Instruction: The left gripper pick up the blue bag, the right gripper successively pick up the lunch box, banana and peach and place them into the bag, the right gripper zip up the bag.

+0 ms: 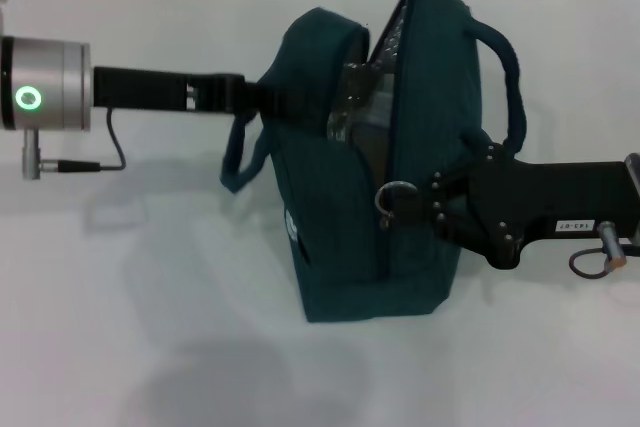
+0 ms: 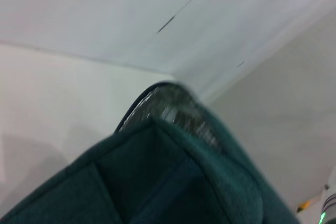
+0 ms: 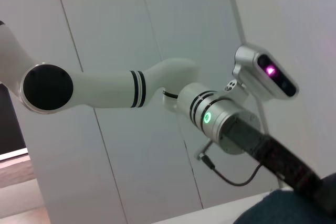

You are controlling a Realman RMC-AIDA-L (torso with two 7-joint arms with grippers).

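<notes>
The white table (image 1: pixel 150 327) fills the head view, and the blue bag (image 1: pixel 340 237) stands on it at centre, upright, its mouth partly open at the top. Silver foil lining (image 1: pixel 385 47) shows in the gap, with something clear and glossy just inside that cannot be made out for certain. One rope handle (image 1: pixel 505 72) arches off the bag's right side; the other handle (image 1: pixel 240 162) droops on the left.

From the left comes the left arm, silver wrist (image 1: pixel 45 84) with its green ring light (image 1: pixel 28 98) glowing, stretched level towards the bag. The left tool (image 1: pixel 255 92) reaches the bag's upper left edge and looks clenched on the fabric there, holding that side up. Its wrist camera looks along the bag's teal top, the foil rim (image 2: pixel 173 108) just beyond, and white table and wall behind.

From the right, the right tool (image 1: pixel 425 197) sits against the bag's front face, right beside the silver zip ring (image 1: pixel 393 199). Its black claw points at the ring, tips clenched, most likely on the ring's pull. A white label (image 1: pixel 572 227) shows on its body.

The right wrist camera looks across at the left arm's white elbow (image 3: pixel 105 85), the green light (image 3: pixel 207 117), and a corner of teal bag (image 3: pixel 294 208) at the edge.
</notes>
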